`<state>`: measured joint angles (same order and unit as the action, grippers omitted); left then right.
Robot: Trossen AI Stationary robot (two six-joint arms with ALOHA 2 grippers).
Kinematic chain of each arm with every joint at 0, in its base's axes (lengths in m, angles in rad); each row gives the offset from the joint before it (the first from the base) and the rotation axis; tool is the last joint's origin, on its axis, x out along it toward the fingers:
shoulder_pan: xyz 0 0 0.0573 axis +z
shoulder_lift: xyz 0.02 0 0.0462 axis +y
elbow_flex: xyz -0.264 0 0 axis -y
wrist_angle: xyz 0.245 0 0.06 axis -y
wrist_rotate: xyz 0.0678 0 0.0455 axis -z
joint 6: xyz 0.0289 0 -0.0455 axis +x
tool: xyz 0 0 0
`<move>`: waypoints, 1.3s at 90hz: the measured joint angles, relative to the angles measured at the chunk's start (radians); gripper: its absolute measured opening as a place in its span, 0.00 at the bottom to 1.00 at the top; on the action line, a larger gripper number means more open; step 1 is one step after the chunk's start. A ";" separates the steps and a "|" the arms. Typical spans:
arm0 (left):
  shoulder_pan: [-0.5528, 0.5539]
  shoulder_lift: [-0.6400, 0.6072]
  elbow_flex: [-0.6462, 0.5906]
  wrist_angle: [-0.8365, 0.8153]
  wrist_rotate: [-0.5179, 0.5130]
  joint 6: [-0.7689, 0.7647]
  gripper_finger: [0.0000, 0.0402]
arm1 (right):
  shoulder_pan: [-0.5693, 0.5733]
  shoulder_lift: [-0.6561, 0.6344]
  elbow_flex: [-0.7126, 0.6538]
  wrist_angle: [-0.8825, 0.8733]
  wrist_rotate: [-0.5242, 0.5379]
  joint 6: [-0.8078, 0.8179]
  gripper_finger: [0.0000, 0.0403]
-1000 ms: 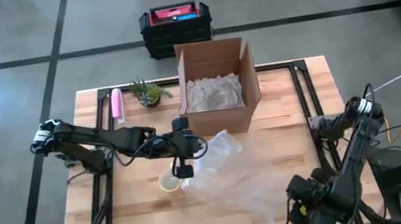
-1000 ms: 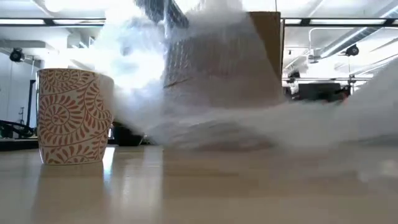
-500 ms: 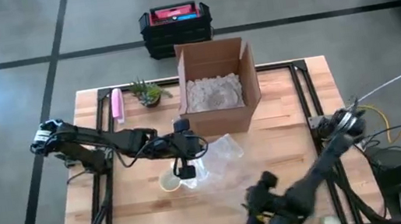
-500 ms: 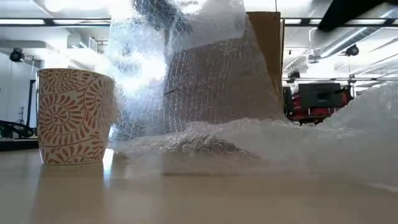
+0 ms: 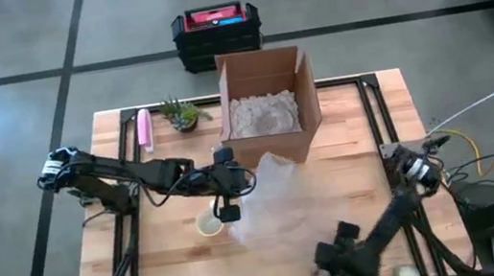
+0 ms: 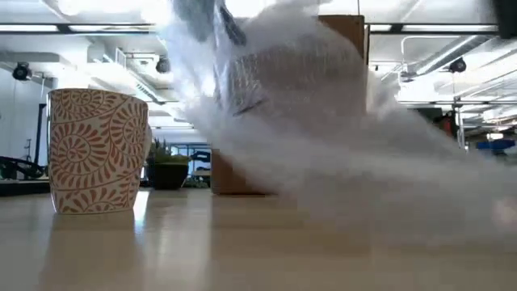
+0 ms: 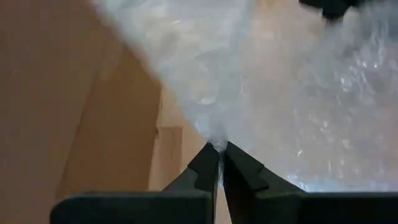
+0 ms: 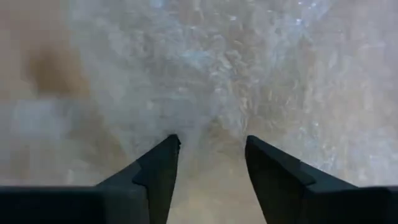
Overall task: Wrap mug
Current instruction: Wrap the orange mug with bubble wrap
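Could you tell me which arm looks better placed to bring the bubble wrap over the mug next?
Probably the left: its gripper is shut on the bubble wrap beside the mug. The right gripper is open, farther away.

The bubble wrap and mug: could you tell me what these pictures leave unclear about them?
- Low view: the bubble wrap is smeared by motion, so its front edge and where it touches the table are unreadable.
- Low view: the wrap covers most of the cardboard box.
- High view: the left claw covers part of the mug; its pattern is too small there.
- High view: the right claw is blurred at the table's front edge.
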<state>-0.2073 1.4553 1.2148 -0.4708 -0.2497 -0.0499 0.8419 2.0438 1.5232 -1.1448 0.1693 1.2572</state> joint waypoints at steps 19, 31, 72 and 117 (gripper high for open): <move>0.000 0.026 -0.007 -0.011 0.001 -0.039 0.02 | 0.080 -0.049 0.001 -0.026 0.103 0.099 0.35; 0.000 0.043 -0.008 -0.028 0.006 -0.042 0.04 | 0.090 -0.050 0.001 -0.023 0.135 0.121 0.33; -0.004 -0.028 0.148 -0.438 0.006 -0.091 0.54 | 0.084 -0.047 0.001 0.000 0.221 0.123 0.36; -0.080 -0.212 -0.219 -0.449 0.083 -0.243 0.58 | 0.071 -0.047 0.001 0.058 0.356 0.130 0.38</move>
<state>-0.2878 1.2429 0.9956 -0.9203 -0.1669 -0.2931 0.9133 1.9968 1.5238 -1.0869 0.5249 1.3869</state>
